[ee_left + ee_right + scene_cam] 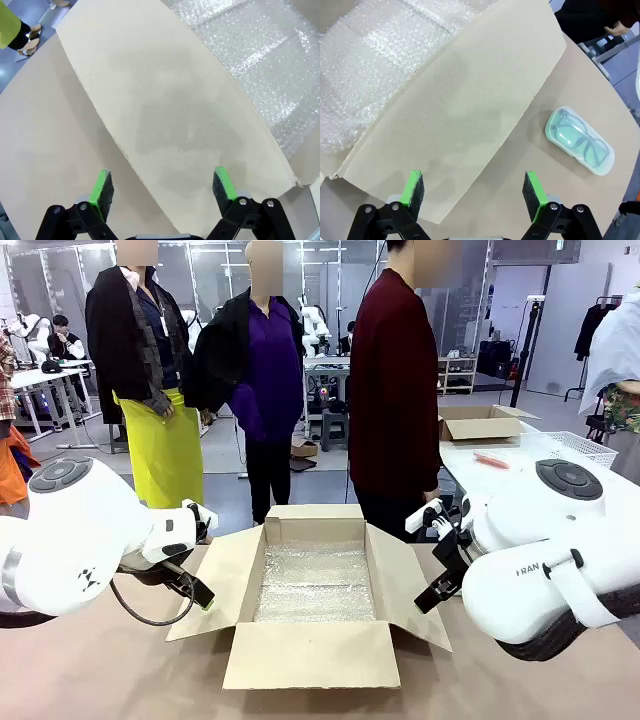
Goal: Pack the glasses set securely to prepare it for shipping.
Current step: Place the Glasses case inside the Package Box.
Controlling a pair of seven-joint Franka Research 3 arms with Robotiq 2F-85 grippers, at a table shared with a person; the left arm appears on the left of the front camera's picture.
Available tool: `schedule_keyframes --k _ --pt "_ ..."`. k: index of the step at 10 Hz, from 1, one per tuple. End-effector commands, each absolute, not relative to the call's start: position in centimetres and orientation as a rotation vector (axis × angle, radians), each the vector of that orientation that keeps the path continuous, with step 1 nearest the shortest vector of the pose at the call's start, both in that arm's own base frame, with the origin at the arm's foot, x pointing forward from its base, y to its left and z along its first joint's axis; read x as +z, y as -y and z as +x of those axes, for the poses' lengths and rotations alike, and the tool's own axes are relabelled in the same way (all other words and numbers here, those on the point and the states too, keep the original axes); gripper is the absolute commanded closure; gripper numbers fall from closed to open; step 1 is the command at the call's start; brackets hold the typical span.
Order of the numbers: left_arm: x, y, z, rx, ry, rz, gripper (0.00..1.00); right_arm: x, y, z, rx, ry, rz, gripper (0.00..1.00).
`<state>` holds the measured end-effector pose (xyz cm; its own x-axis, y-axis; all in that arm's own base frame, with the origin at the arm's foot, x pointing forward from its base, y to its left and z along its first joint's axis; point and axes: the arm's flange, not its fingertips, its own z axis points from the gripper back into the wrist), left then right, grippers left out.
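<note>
A mint-green translucent case (579,141) of the glasses set lies flat on the brown table, glasses visible inside, beside the box's right flap. My right gripper (474,191) hovers open over that flap's edge, the case up and to the right of its fingers. My left gripper (162,189) is open above the box's left flap, nothing between its pads. From the front, the open cardboard box (315,585) lined with bubble wrap sits mid-table; the left gripper (190,585) and right gripper (440,585) flank it. The case is hidden behind my right arm there.
A person in a dark red top (393,390) stands at the far side of the table, behind the box. The box's four flaps are folded outward, the front flap (312,655) reaching toward me. Another table (500,465) with a box and a white basket stands back right.
</note>
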<state>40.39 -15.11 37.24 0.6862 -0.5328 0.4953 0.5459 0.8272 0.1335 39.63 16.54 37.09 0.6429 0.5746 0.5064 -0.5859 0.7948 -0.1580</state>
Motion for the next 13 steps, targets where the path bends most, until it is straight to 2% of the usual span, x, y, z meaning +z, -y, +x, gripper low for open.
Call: schedule_keyframes --k 1,10,11,13 --pt "37.2 15.1 40.3 -0.604 0.545 -0.025 0.00 37.1 -16.5 39.6 0.661 0.570 0.021 0.00" --pt "37.2 15.2 40.4 -0.606 0.547 -0.025 0.00 37.1 -16.5 39.6 0.662 0.570 0.020 0.00" --pt "39.8 14.3 39.6 -0.671 0.548 -0.061 0.00 40.1 -15.4 39.7 0.632 0.543 0.128 0.00" --pt "43.3 10.9 38.4 -0.794 0.515 -0.143 0.00 44.1 -12.7 40.2 0.705 0.505 0.124 0.00"
